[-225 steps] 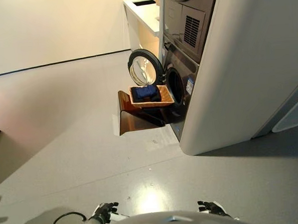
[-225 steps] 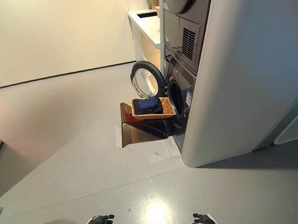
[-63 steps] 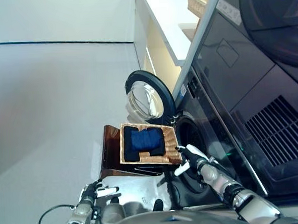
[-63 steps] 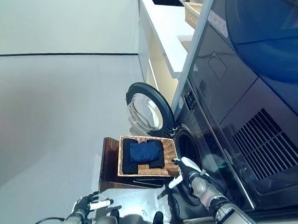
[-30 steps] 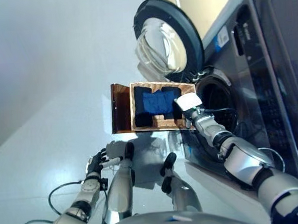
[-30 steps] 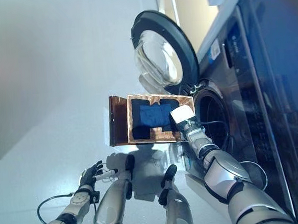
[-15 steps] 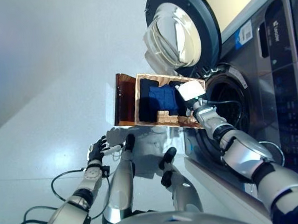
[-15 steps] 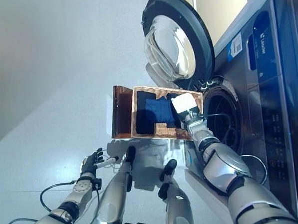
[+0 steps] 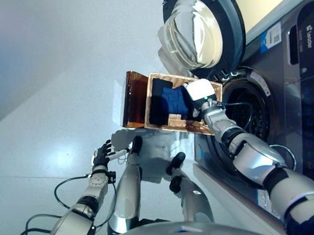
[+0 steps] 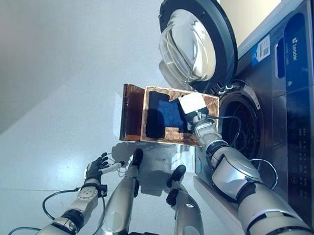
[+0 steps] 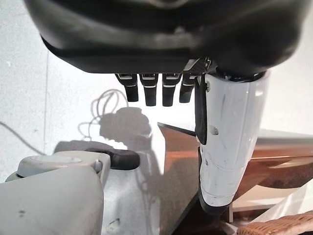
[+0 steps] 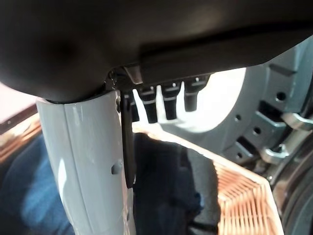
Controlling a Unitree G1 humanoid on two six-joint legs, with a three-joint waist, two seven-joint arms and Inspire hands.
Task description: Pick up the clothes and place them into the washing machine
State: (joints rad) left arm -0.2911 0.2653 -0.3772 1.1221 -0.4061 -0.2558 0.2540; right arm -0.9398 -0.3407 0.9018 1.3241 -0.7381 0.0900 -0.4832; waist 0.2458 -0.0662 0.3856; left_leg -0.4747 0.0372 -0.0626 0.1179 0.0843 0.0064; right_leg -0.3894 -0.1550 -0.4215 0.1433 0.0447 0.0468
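Note:
A wicker basket (image 9: 195,125) rests on a brown stand (image 9: 134,100) in front of the washing machine's drum opening (image 9: 249,118). In it lie folded blue clothes (image 9: 173,101) beside a darker piece (image 9: 158,101). My right hand (image 9: 200,92), with its white thumb cover (image 12: 83,161), hovers over the basket's end nearest the drum. Its fingers (image 12: 172,102) are above the dark cloth beside the blue clothes (image 12: 166,181) and hold nothing. My left hand (image 9: 102,154) hangs low by the floor, open and empty, with the stand (image 11: 181,161) beyond its fingers (image 11: 152,90).
The round glass door (image 9: 201,31) stands swung open just past the basket. The machine's dark front panel (image 9: 308,88) fills the right side. Grey floor (image 9: 50,91) stretches out to the left of the stand.
The view has closed in on the machine since the earliest frames. My right hand has moved out from near my body to over the basket's end nearest the drum. The left hand stays low.

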